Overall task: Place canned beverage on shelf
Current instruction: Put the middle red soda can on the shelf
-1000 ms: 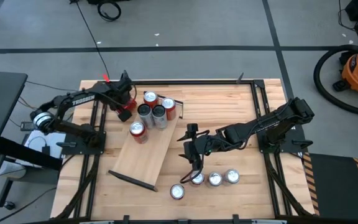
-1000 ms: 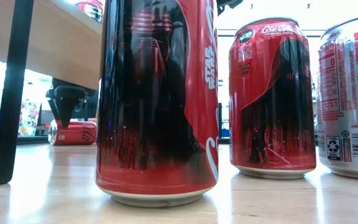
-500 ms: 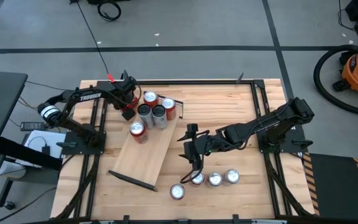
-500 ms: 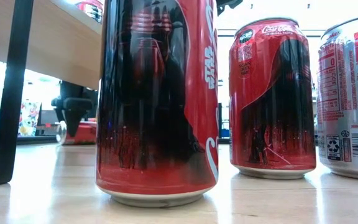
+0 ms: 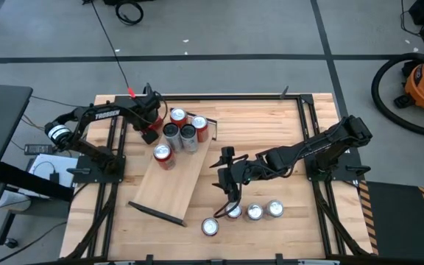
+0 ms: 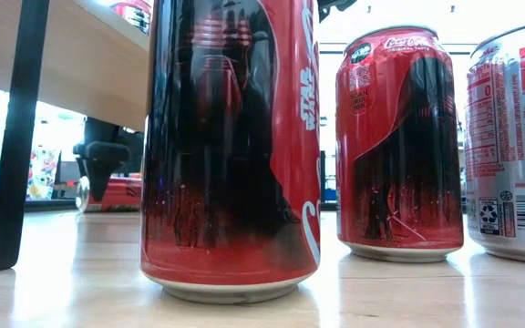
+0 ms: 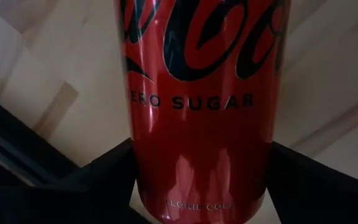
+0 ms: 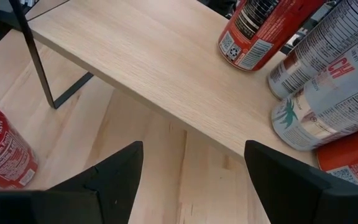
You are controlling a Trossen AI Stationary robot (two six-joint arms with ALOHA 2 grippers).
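A red can (image 7: pixel 201 124) lies on its side on the table just left of the shelf's far end; the low view shows it far back (image 6: pixel 121 193). My left gripper (image 5: pixel 149 131) stands over it, pointing down, closing on it. The shelf (image 5: pixel 175 184), a pale plank, lies slantwise on the table with several cans (image 5: pixel 179 132) upright on its far end. My right gripper (image 8: pixel 194 186) hangs open above the table beside the shelf's right long edge (image 8: pixel 166 118), touching nothing. My left gripper has one finger (image 7: pixel 98 183) on each of the red can's round sides (image 7: pixel 143 168), near one end of it. The fingers come from above, pointing down, and lie across the can. The can lies on its side on the table.
Several more cans (image 5: pixel 254 212) stand on the table near its front edge, below my right gripper; three of them fill the low view (image 6: pixel 231 146). The shelf's dark end bar (image 6: pixel 12 137) stands at that view's left. A black frame (image 5: pixel 309 125) rims the tabletop.
My left gripper has come down over the lying red can, its fingers now at the can's sides. The can has stayed on the table.
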